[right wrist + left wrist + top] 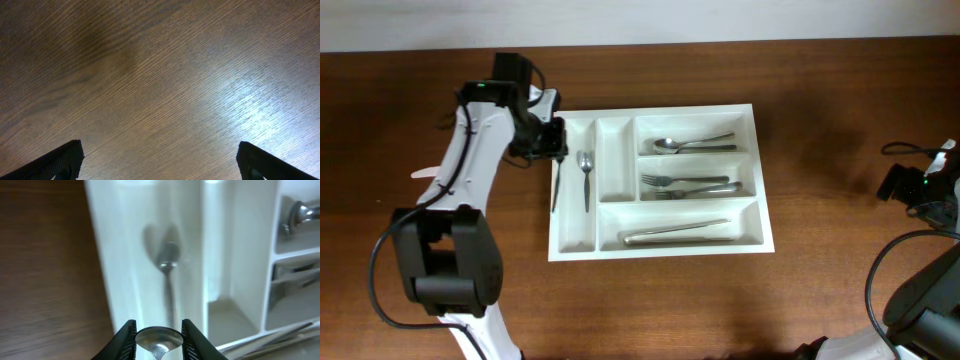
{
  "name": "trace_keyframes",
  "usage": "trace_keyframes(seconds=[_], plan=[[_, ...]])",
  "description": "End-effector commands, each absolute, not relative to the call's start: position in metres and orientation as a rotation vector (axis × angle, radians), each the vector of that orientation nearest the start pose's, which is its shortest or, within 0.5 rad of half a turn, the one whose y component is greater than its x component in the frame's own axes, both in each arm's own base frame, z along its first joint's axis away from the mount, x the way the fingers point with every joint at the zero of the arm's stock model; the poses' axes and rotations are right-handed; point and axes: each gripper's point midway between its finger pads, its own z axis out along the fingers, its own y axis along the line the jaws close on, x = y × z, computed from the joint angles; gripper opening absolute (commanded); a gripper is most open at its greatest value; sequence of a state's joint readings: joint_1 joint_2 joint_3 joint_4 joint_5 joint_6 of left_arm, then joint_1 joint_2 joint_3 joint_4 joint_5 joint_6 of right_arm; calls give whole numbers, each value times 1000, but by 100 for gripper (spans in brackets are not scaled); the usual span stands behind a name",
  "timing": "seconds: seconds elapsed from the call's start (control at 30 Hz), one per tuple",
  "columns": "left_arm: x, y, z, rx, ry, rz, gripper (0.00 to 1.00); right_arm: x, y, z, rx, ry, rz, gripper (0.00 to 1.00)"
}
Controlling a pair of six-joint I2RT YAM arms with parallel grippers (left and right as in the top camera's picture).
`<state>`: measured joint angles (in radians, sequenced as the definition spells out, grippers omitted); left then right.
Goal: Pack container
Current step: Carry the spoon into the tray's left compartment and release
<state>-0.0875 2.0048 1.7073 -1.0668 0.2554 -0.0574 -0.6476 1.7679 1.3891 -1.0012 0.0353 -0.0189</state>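
Note:
The white cutlery tray, the container (660, 112), lies mid-table; its walls fill the left wrist view (120, 255). My left gripper (548, 140) (159, 332) is over the tray's left narrow compartment, shut on the bowl of a small spoon (159, 341). That spoon's handle (557, 187) runs along the tray's left wall. Another spoon (585, 176) (168, 266) lies in that compartment. My right gripper (159, 160) is open and empty over bare wood, at the far right of the overhead view (918, 186).
The wide compartments hold a spoon (695, 144), forks (690, 185) and knives (680, 233). The second narrow compartment (615, 160) holds nothing. A white object (423, 172) sticks out beside the left arm. Cables lie at the right edge (910, 150).

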Motion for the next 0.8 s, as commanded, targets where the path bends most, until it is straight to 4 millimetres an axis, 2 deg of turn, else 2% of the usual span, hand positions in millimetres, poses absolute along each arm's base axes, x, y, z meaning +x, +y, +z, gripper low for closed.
trace_keyframes(seconds=[0.0,0.03,0.1,0.23,0.27,0.37,0.5,0.53,0.63,0.67,0.77], plan=[[427,-98,107,63,2929,-435,30,291,-227,102,930,2800,-142,99],[427,-101,107,72,2929,-436,30,291,-227,102,930,2801,-142,99],[425,-106,107,91,2930,-438,38,291,-227,102,930,2801,-142,99],[424,-114,107,120,2930,-441,40,291,-227,102,930,2800,-142,99],[424,-114,107,120,2930,-440,45,291,-227,102,930,2801,-142,99],[425,-112,106,119,2927,-424,46,291,-227,102,930,2801,-142,99],[438,-107,111,104,2878,-423,52,291,-227,102,930,2801,-142,99],[443,-104,113,93,2858,-421,54,291,-227,102,930,2800,-142,99],[462,-78,121,29,2799,-350,95,291,-227,102,930,2800,-142,99],[469,-67,123,-3,2778,-328,100,291,-227,102,930,2800,-142,99],[482,-38,128,-152,2724,-373,99,291,-227,102,930,2801,-142,99]])
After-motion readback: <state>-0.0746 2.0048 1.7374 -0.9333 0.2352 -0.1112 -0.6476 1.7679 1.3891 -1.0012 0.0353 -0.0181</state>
